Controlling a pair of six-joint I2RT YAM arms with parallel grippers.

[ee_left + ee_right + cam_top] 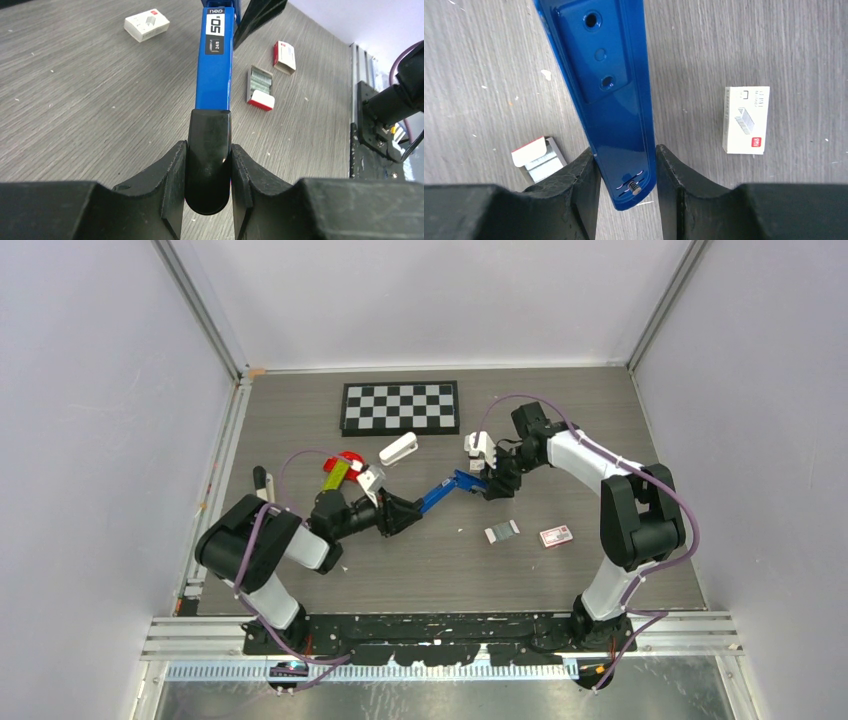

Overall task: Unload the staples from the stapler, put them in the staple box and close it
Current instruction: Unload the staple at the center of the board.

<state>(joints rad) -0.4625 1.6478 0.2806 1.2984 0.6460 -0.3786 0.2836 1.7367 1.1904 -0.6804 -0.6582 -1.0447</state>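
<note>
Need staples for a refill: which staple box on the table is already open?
The red-ended box, with its grey staples showing. The white box and the red-and-white box are closed.

Black-and-white checkerboard [400, 407] sits at the far end of the wood-grain table [600, 420], white stapler [398, 449] just in front of it. Closer in, an open tray of staples [502, 531] lies beside a red-and-white staple box [556, 536], plus another white staple box [746, 120].

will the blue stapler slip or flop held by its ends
Probably slippery: the stapler looks glossy, and the right gripper pinches only its tip. It seems unfolded, so it may swing if the left gripper lets go.
</note>
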